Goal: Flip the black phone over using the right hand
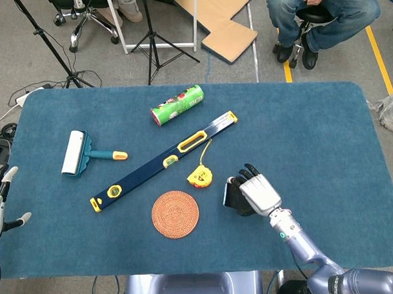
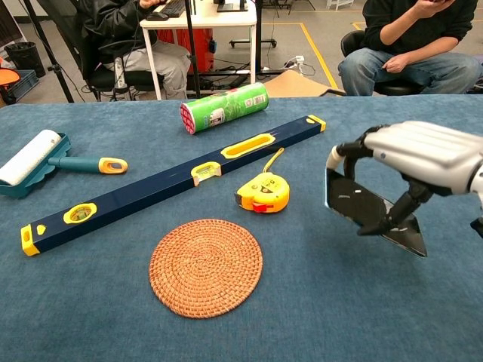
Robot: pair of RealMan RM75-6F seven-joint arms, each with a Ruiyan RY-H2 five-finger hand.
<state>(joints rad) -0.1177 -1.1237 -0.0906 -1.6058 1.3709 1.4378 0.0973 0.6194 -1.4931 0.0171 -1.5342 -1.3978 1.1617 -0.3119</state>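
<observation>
Gripping the black phone (image 2: 371, 212) in the right hand (image 2: 423, 154), fingers over its top edge and thumb propping the underside, holding it tilted clear of the blue table (image 2: 302, 317) just right of the yellow tape measure (image 2: 263, 193). Resting idle at the table's near-left edge with fingers apart: the left hand (image 1: 1, 204).

Green can (image 2: 224, 107): printed label with red-white patches, lettering too small and blurred to read. Yellow tape measure (image 2: 263, 193): dark mark on its face in head view, not legible; red patch on side, no readable text. Blue spirit level (image 2: 173, 182): no legible marking. Black phone (image 2: 372, 212): tiny pale specks on its dark face, unreadable. Nothing else readable anywhere.
</observation>
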